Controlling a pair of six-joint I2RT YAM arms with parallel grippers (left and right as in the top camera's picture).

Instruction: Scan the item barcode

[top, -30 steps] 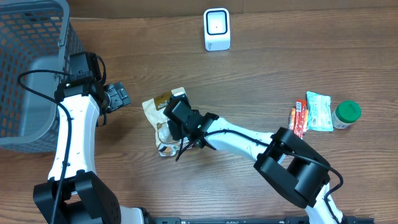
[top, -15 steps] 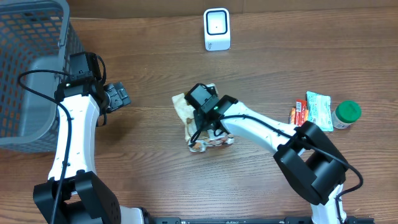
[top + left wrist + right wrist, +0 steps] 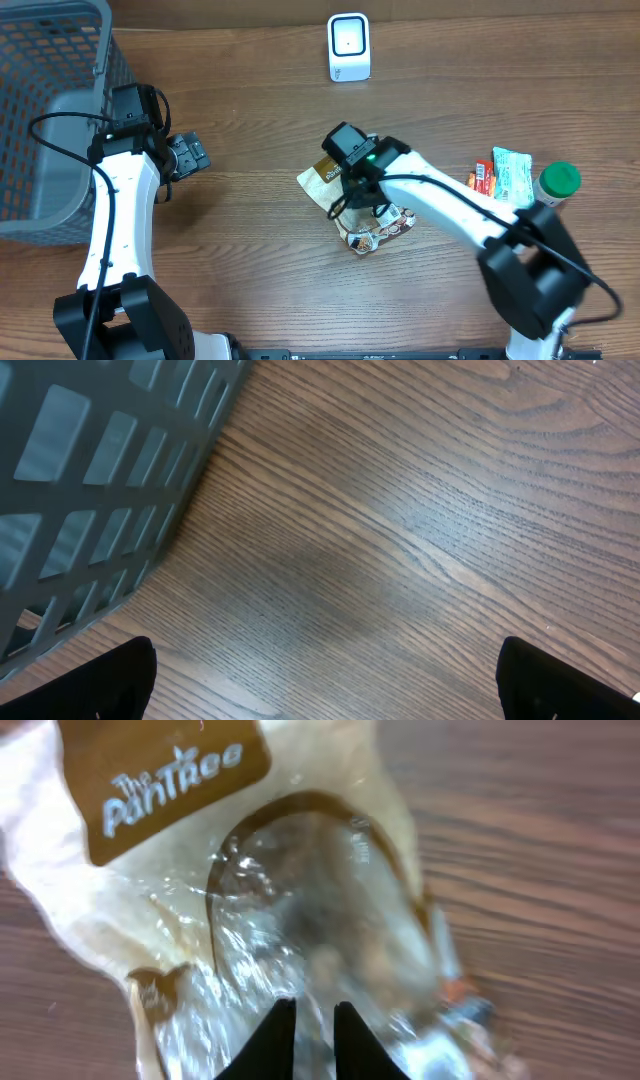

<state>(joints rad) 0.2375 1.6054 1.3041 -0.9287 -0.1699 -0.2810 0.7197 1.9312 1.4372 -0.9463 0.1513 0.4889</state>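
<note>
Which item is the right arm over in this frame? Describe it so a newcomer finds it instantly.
On the wooden table, look to the middle, below the white scanner at the far edge. There, under the right gripper, lies a crinkled cream pouch with a brown label and a clear window. It lies alone, larger than the small packets and green-lidded jar at the right.

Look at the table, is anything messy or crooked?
The snack bag in the middle of the table lies crumpled and slanted, with the right end effector right over it. Nothing has spilled. The white scanner at the back stands straight.
</note>
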